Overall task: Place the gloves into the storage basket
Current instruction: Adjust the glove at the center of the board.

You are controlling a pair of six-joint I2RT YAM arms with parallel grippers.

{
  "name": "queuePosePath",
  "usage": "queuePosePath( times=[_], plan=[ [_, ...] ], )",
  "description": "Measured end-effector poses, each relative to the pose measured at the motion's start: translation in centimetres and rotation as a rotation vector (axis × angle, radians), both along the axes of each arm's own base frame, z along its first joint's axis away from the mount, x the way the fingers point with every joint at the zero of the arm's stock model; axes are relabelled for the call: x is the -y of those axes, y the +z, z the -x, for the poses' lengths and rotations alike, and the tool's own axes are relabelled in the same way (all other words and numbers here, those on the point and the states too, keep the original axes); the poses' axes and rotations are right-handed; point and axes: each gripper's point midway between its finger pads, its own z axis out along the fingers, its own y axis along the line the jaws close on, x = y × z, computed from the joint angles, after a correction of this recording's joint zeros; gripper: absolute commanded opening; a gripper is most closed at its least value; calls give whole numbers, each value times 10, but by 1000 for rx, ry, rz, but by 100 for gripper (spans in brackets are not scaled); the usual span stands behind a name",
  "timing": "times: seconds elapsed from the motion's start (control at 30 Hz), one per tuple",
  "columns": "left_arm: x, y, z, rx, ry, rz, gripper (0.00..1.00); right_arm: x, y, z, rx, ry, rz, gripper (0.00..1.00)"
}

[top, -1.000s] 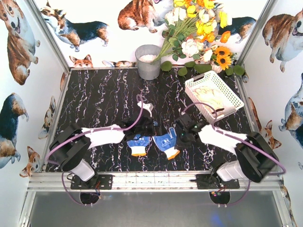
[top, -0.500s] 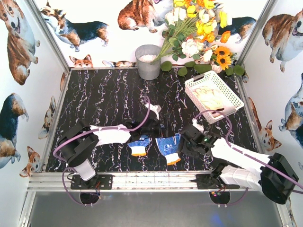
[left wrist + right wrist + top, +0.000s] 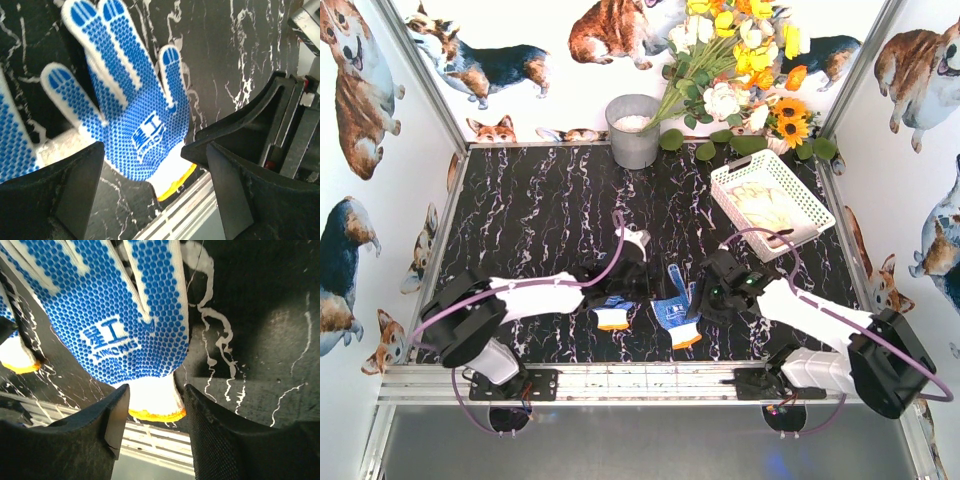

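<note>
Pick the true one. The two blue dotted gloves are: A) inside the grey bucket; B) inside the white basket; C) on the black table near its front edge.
C: the left blue glove and the right blue glove lie on the table, outside the basket.

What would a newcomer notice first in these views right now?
A blue-dotted white knit glove with an orange cuff and its matching twin lie near the front of the black marbled table, with the left gripper and right gripper open close over them. At back right sits the white slotted plastic basket, cream gloves already inside. Corgi-print walls surround everything.
</note>
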Motion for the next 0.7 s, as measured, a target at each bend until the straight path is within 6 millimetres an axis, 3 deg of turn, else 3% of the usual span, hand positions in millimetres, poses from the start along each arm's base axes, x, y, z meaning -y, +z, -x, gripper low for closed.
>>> queuePosePath(
  times=[0.33, 0.7],
  plan=[
    [-27, 7, 18, 33, -60, -77, 75, 1, 6, 20, -43, 29, -46, 46],
    [-65, 7, 32, 201, -237, -282, 70, 7, -6, 30, -98, 31, -16, 40]
  ],
)
